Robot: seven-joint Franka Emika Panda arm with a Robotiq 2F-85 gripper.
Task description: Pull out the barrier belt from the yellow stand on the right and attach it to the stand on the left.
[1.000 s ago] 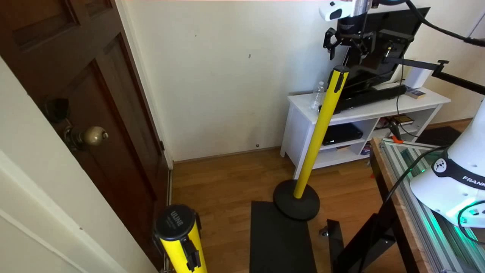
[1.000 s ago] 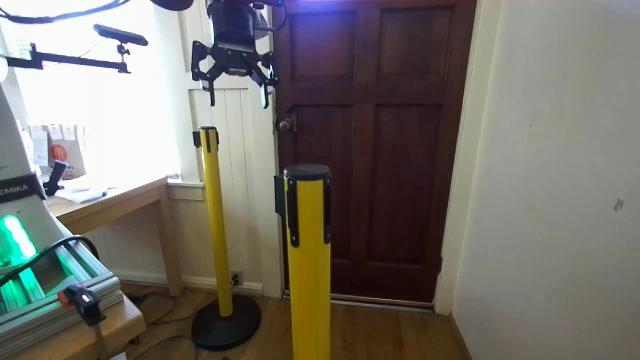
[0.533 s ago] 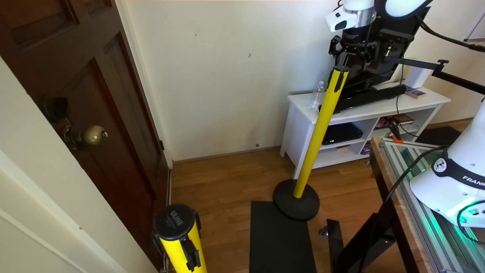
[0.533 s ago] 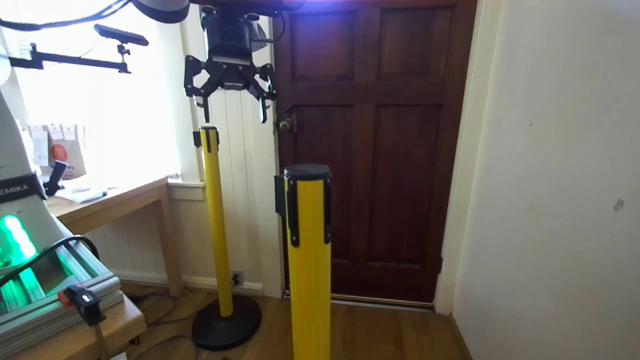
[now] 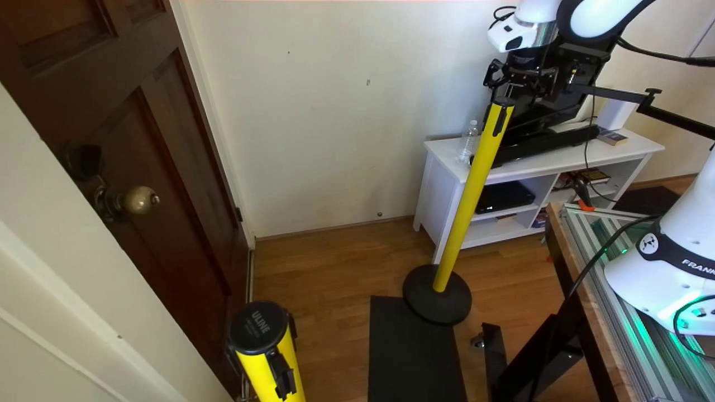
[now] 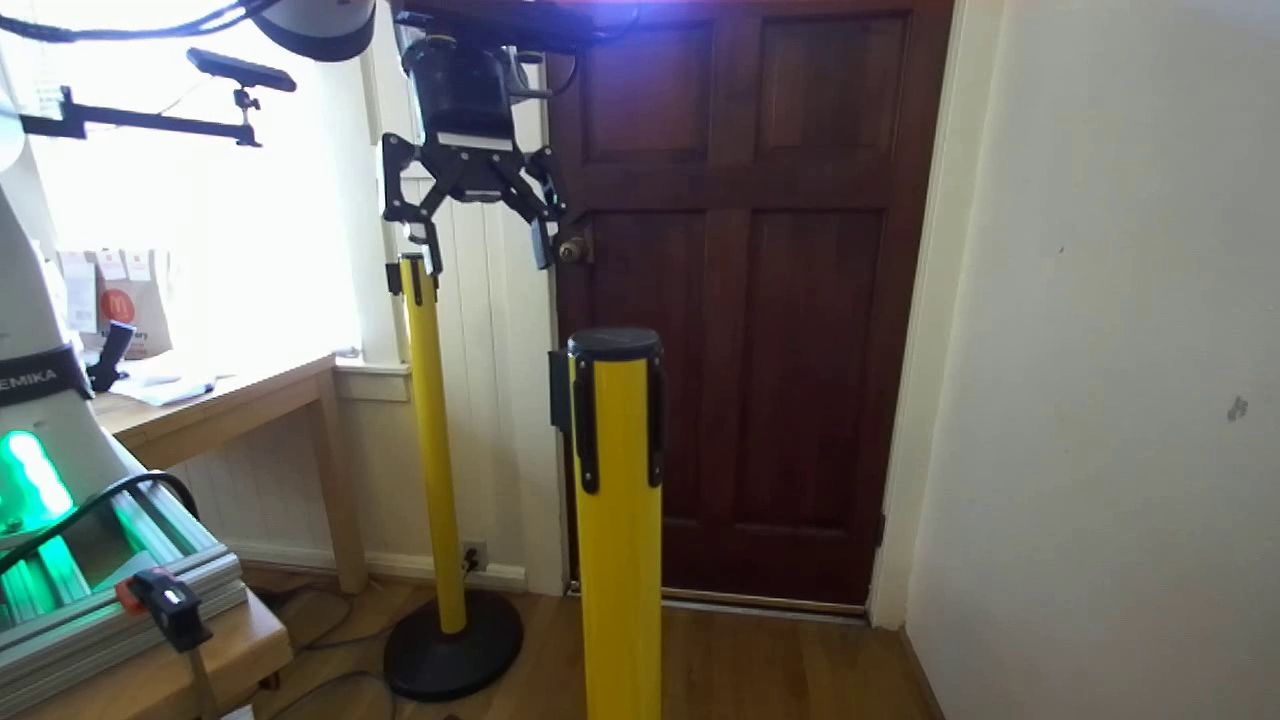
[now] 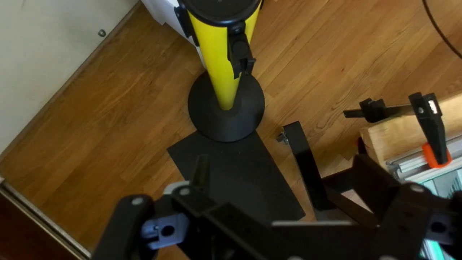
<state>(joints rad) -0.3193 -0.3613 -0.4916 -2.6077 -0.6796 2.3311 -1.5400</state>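
A yellow stand with a black cap and base stands by the white TV cabinet. It is the nearer stand in an exterior view and shows from above in the wrist view. A black belt end clip sits at its top; it also shows in an exterior view. The belt is retracted. The other yellow stand, nearer the door, shows far back in an exterior view. My gripper is open and empty, pointing down, close to the cabinet-side stand's top but apart from it.
A dark wooden door and white walls bound the space. The robot's table has a black leg and foot near the stand's base. A black camera arm extends near the gripper. A black mat lies on the floor.
My gripper has moved down in both exterior views and slightly right in the view with the cabinet. It stays open. Both stands have not moved.
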